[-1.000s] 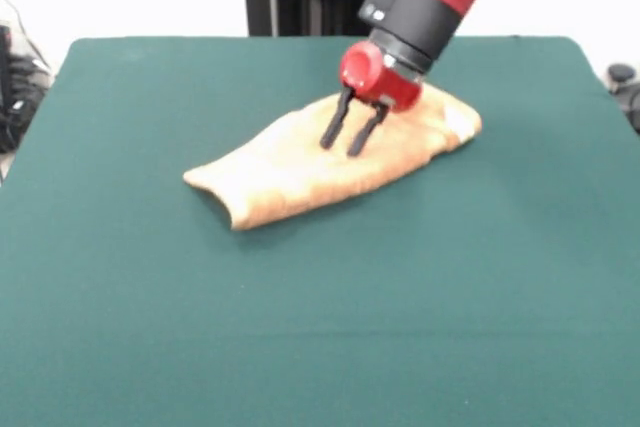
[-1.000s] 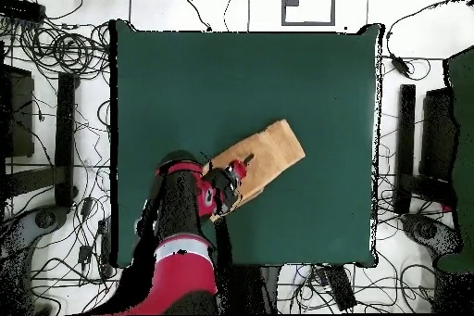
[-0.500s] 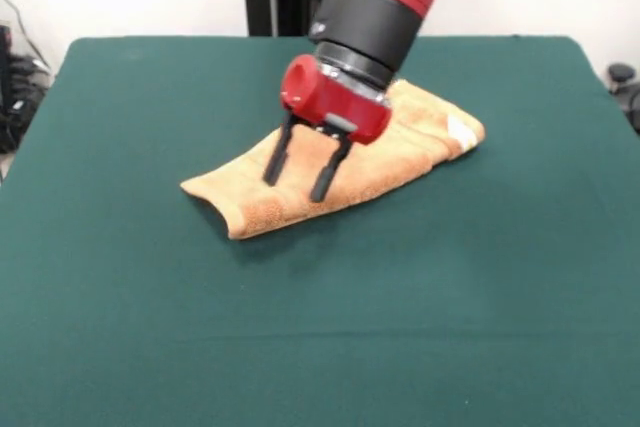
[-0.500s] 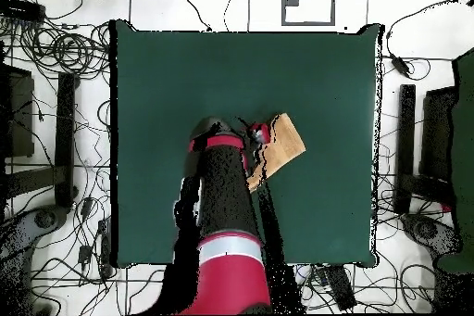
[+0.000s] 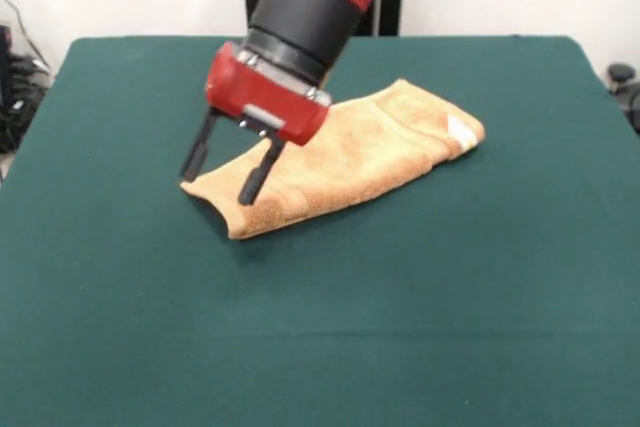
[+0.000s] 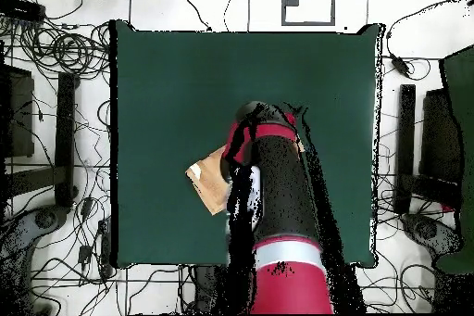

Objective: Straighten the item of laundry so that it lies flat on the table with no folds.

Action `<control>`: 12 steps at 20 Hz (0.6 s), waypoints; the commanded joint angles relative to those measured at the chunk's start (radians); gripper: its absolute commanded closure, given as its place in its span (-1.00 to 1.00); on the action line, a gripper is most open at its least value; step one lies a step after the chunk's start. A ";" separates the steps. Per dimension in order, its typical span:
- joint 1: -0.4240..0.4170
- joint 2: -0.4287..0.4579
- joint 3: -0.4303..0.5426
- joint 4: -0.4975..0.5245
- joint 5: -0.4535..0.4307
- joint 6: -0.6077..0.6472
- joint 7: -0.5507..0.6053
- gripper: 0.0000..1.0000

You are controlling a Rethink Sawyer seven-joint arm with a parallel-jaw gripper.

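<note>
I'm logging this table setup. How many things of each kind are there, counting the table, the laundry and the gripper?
Table: 1
Towel: 1
Gripper: 1
Total: 3

towel [image 5: 350, 157] on table [image 5: 400, 327], gripper [image 5: 222, 172] above

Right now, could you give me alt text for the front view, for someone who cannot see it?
A red and black robot arm reaches down with its open gripper over the left end of a folded orange-tan towel, which lies bunched on a dark green table. A small white tag shows near the towel's right end.
</note>
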 commanded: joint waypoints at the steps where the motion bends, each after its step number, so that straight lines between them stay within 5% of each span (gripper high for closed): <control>1: -0.398 0.170 0.492 0.078 0.444 0.170 -0.712 -1.00; 6: -0.570 0.296 0.635 0.105 0.623 0.296 -0.880 -1.00; 12: -0.640 0.325 0.681 0.154 0.745 0.365 -0.974 -1.00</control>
